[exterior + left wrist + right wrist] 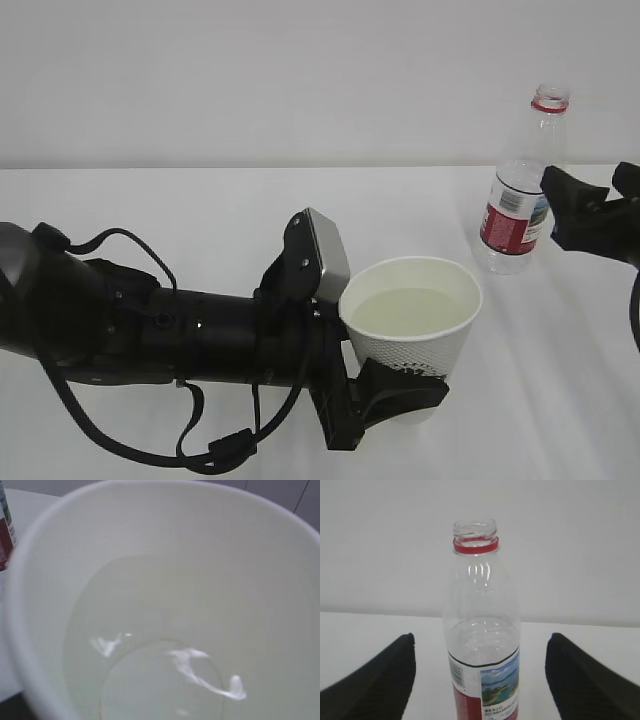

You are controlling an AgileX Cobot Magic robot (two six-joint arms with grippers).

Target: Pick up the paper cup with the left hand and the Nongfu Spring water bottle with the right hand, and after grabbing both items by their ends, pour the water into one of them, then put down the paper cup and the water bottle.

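Exterior view showed the white table (200, 210), then the left hand (395, 395) clamped around the paper cup (415, 325) holding water (410, 310). At right, the right hand (590, 205) stood spread beside the upright Nongfu Spring water bottle (520, 190), jaws clear of it.

One paper cup (412, 330), one water bottle (520, 190)

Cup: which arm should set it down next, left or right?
Left. Its gripper already clasps the cup, which holds water. The right gripper stands open beside the upright bottle, away from the cup.
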